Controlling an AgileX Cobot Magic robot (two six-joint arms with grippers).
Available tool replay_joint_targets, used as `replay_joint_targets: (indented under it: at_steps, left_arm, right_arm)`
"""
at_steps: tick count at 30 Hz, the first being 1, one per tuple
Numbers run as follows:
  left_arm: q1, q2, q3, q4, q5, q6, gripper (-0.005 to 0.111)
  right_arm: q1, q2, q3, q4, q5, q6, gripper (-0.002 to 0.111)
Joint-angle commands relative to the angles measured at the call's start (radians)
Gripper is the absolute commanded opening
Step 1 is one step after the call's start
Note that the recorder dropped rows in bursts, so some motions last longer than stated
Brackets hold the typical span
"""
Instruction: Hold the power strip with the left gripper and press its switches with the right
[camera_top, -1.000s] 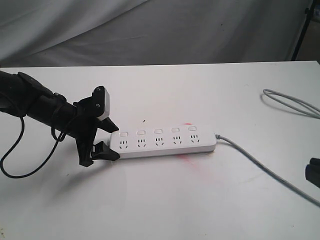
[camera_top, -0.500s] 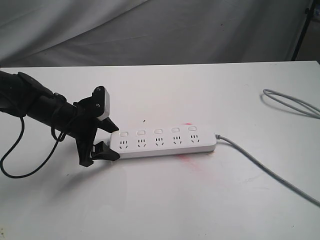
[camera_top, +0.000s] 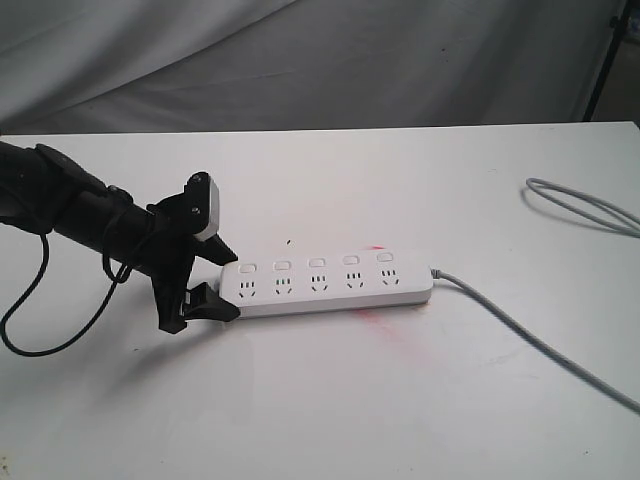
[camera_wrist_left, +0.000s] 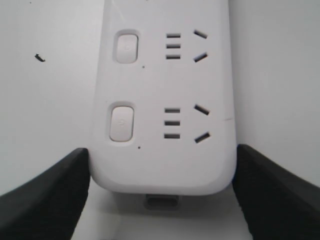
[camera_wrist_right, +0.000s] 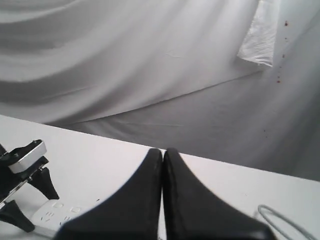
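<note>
Switches number five on one power strip, left hand gripping, right hand closed.

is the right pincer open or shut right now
Shut: in the right wrist view the right pincer's two black fingers press flat against each other, with no gap between them.
</note>
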Motion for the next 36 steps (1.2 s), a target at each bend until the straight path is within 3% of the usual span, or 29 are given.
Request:
replay_joint_targets:
  at_steps: [1, 6, 18, 36]
  left_arm:
    - [-0.003, 0.001, -0.001, 0.031, -0.016, 0.009, 0.067]
    - [-0.003, 0.001, -0.001, 0.031, -0.016, 0.009, 0.067]
    - [-0.003, 0.001, -0.001, 0.031, -0.016, 0.009, 0.067]
    - [-0.003, 0.001, -0.001, 0.031, -0.016, 0.009, 0.067]
  right_arm:
    - [-0.007, -0.064, 0.039, -0.393, -0.001, 0.481, 0.0]
    - [-0.007, -0.225, 0.196, -0.401, -0.02, 0.59, 0.0]
    - [-0.007, -0.254, 0.401, -0.394, -0.312, 0.592, 0.0]
    - [-0.007, -0.254, 0.401, -0.394, -0.213, 0.592, 0.0]
